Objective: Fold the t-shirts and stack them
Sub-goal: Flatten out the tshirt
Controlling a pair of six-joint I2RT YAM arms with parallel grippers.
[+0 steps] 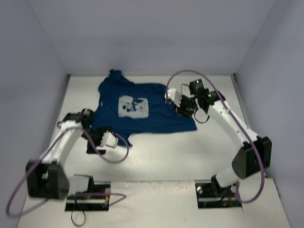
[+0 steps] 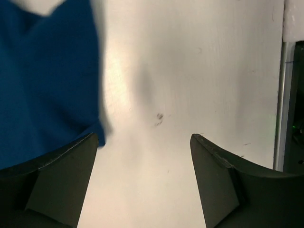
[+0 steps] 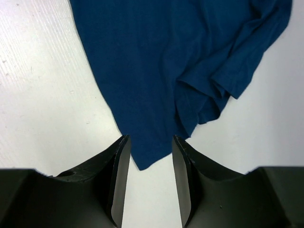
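Note:
A navy blue t-shirt [image 1: 142, 111] lies spread print-up on the white table, its pale square print [image 1: 134, 107] at mid-chest. My left gripper [image 1: 110, 139] hovers at the shirt's near-left corner. In the left wrist view it [image 2: 144, 137] is open wide over bare table, with blue cloth [image 2: 47, 85] beside the left finger and nothing between the jaws. My right gripper [image 1: 172, 95] is at the shirt's right side. In the right wrist view it [image 3: 151, 137] stands open, and a pointed corner of the t-shirt [image 3: 152, 71] lies flat between the fingertips, not pinched. A rumpled sleeve [image 3: 228, 76] sits to the right.
Pale walls [image 1: 28, 71] close in the table on the left, back and right. The arm bases and their cables [image 1: 90, 194] sit along the near edge. A dark edge strip [image 2: 294, 95] runs down the right of the left wrist view.

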